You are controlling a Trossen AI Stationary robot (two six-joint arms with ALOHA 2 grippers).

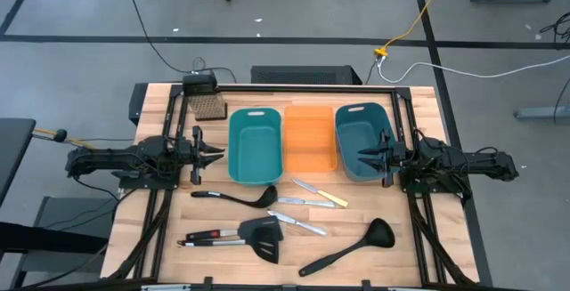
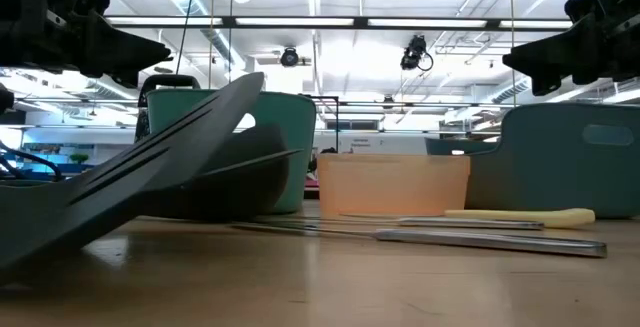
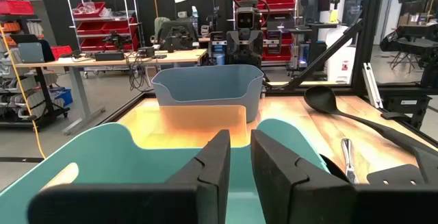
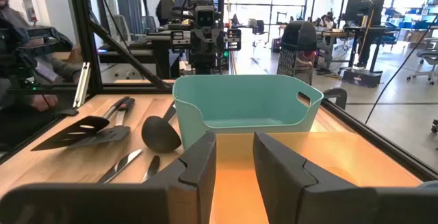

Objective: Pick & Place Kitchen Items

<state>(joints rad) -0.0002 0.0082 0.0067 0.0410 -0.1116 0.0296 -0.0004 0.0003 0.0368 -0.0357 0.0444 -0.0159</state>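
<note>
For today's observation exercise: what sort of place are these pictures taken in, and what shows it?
Probably a robotics lab or workshop: shelving with red bins, workbenches with equipment, a bare floor with trailing cables.

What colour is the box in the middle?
Orange. The middle bin, between two teal ones, shows best in the high view.
</note>
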